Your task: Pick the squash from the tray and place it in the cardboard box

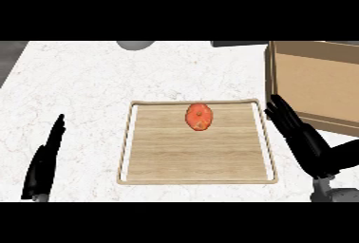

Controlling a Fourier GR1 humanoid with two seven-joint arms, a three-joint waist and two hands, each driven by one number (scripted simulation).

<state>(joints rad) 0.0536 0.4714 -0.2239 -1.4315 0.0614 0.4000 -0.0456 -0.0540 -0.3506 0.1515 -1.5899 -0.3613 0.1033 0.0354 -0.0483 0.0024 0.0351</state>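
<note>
One orange squash (199, 116) lies on the wooden tray (196, 181), untouched.

One view only: surface (84, 76) is seen from robot's head pos., steeply downward, fairly close; tray (196, 156) is framed approx. centre, cardboard box (316, 80) cropped at upper right.

A white marbled stone surface (84, 76) with faint grey veins lies under even light. Far beyond the left fingers (54, 135), a grey rounded object (135, 44) sits at its far edge. Beyond the right fingers (286, 117) lies a dark flat slab (238, 43). A dark grey strip (8, 59) borders the surface leftward.
</note>
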